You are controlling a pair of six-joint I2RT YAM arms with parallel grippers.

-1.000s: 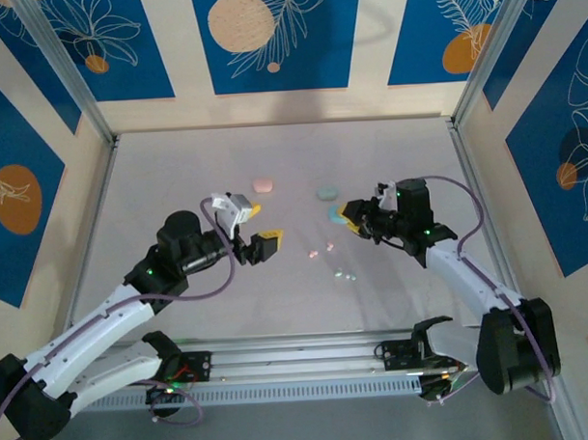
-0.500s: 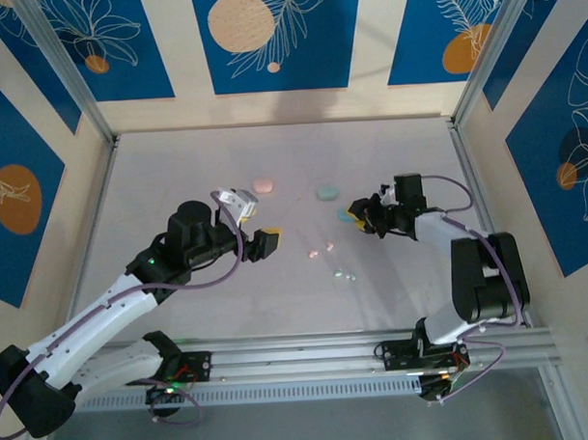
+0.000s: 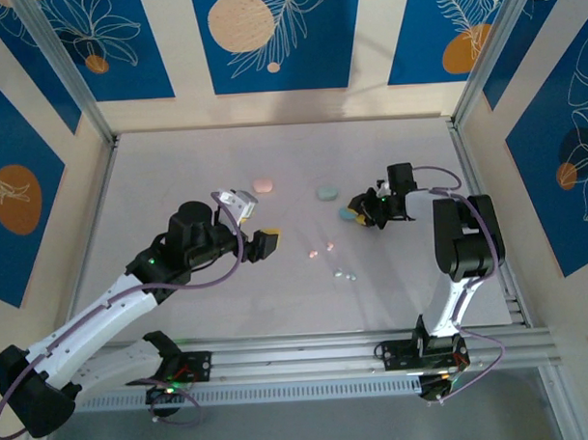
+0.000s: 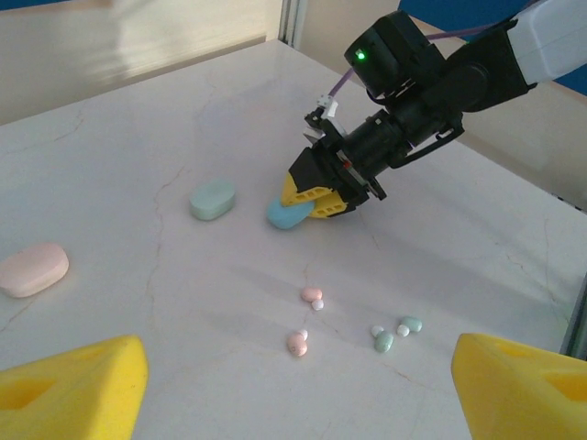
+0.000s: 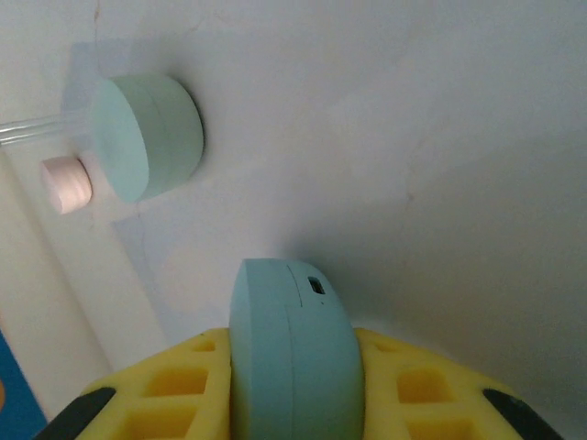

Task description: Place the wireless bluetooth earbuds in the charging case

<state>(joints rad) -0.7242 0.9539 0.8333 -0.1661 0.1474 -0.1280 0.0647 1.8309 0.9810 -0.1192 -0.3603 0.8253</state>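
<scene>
Left gripper (image 3: 259,226) wide, right gripper (image 3: 357,213) clamped.

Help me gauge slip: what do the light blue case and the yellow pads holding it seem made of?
Light blue case: smooth matte hard plastic, judging by its crisp seam and port. Yellow pads: soft rubber or foam, probably, given the moulded hollow cells.

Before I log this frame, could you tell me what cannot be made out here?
Blue case: lower part hidden between the right fingers, right wrist view.
Earbuds: too small to count, top view.
Left fingers: cut off by the bottom edge, left wrist view.
</scene>
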